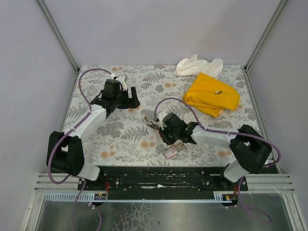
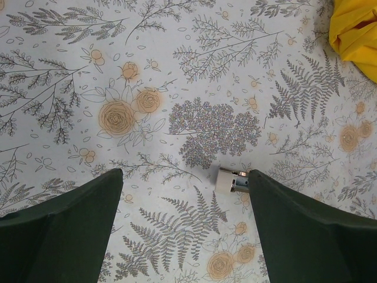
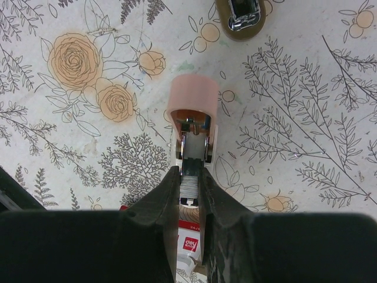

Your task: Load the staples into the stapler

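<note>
The stapler (image 3: 191,103) lies open on the flowered table, its pink lid swung forward and its chrome channel (image 3: 192,144) bare. My right gripper (image 3: 188,174) is shut on a silver strip of staples (image 3: 188,188) at the near end of that channel. Under its fingers lies the staples box (image 3: 189,243), showing a red-and-white label. From above, the right gripper (image 1: 157,126) is at the table's middle over the stapler (image 1: 150,122), with the box (image 1: 172,151) just in front of it. My left gripper (image 1: 130,99) hangs open at the back left, holding nothing (image 2: 185,174).
A brownish object with a chrome part (image 3: 238,16) lies just beyond the stapler. A yellow cloth (image 1: 211,94) and a white cloth (image 1: 197,65) lie at the back right. A small pale piece with metal (image 2: 231,180) peeks out beside my left gripper's right finger.
</note>
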{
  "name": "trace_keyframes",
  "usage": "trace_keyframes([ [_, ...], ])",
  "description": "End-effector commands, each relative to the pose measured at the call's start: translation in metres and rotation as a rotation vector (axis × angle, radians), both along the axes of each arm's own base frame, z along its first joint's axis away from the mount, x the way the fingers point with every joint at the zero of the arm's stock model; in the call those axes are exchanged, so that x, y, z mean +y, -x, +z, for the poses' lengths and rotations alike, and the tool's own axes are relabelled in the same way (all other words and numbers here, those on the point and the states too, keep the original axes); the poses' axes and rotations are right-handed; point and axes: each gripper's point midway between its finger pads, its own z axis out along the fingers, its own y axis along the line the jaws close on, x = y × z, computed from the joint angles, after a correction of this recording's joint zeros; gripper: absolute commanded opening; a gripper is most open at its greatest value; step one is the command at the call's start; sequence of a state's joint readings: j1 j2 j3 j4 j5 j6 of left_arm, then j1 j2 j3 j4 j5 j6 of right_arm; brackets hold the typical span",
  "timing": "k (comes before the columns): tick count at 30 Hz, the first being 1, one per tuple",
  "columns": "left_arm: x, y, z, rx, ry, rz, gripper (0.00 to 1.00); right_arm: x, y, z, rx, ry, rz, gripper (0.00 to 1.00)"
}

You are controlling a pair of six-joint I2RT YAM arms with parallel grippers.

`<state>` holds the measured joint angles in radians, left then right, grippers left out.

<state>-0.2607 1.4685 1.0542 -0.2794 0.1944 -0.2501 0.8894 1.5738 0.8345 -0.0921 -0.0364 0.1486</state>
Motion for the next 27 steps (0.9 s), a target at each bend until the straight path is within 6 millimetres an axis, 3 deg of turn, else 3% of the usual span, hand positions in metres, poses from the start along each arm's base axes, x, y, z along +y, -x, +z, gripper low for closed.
trace_keyframes([
  [1, -0.001, -0.004, 0.003, -0.016, 0.005, -0.003, 0.87, 0.017, -0.013, 0.026, -0.068, -0.048, 0.018, 0.14],
  [27, -0.001, -0.003, 0.003, -0.011, 0.007, -0.009, 0.87, 0.009, -0.011, 0.007, -0.046, 0.013, 0.021, 0.13],
])
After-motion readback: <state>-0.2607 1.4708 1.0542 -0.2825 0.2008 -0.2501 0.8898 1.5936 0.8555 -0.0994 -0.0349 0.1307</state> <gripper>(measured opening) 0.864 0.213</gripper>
